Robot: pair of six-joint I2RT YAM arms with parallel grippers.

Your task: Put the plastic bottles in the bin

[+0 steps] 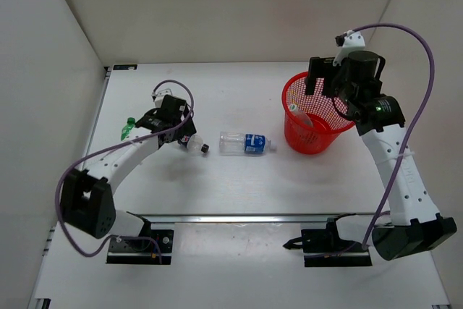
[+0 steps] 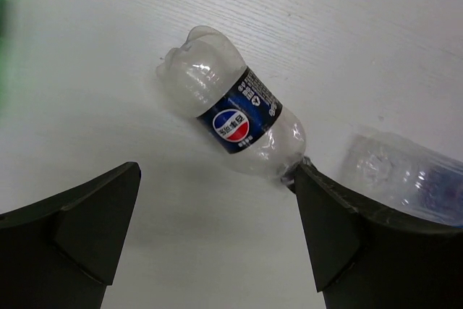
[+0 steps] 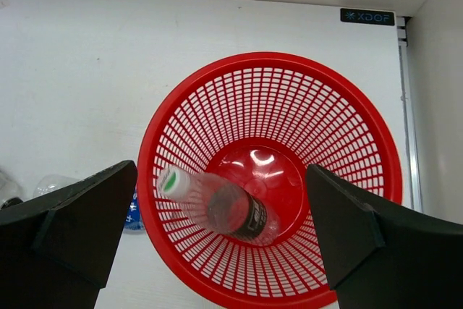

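At far left a green bottle (image 1: 127, 127) lies on the white table (image 1: 217, 99). Beside it the left pincer (image 2: 217, 168) hangs spread above a clear Pepsi bottle (image 2: 231, 124), which lies slantwise with its neck end hard by one jaw. A good grasp likely means centring over the bottle's middle and closing gently across its width, since it may roll. A blue-labelled bottle (image 1: 247, 143) lies mid-table. To its right, the red mesh bin (image 3: 152, 142) holds one dark-labelled bottle (image 3: 231, 211). The right pincer (image 3: 221, 170) hangs spread above it, empty.

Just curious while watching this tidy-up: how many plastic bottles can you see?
4. A green bottle at far left, a blue-red-labelled clear bottle right of it, a blue-labelled bottle lying in the middle, and a dark-labelled bottle inside the red bin. No others seem hidden.
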